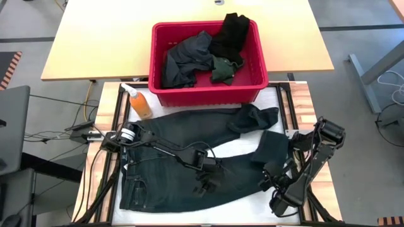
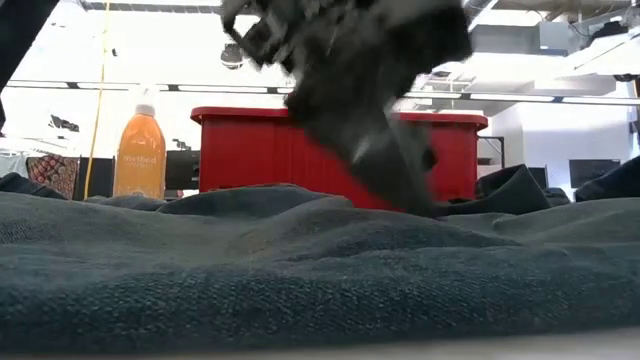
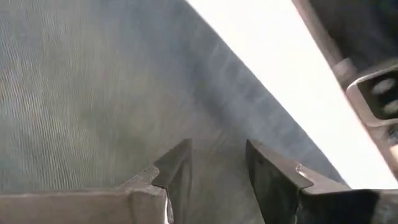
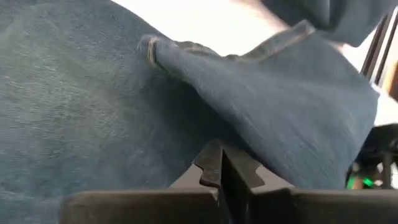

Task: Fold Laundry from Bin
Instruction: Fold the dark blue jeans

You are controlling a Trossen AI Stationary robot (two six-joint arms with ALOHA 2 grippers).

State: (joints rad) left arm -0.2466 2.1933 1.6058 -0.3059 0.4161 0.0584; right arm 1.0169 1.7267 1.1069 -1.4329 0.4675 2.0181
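Right end effector [image 1: 273, 178] is pinched shut on the folded-over leg of the jeans [image 1: 170, 180] spread on the surface before the bin [image 1: 206, 93], left end effector [image 1: 205, 180] half apart above them, so you should draw the leg across slowly, keeping it flat

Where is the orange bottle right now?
In the high view the orange bottle stands on the table's left side, just beside the red bin's front left corner, above the spread jeans.

One jeans [image 1: 189, 170], one bin [image 1: 252, 88], one orange bottle [image 1: 140, 104], two arms.
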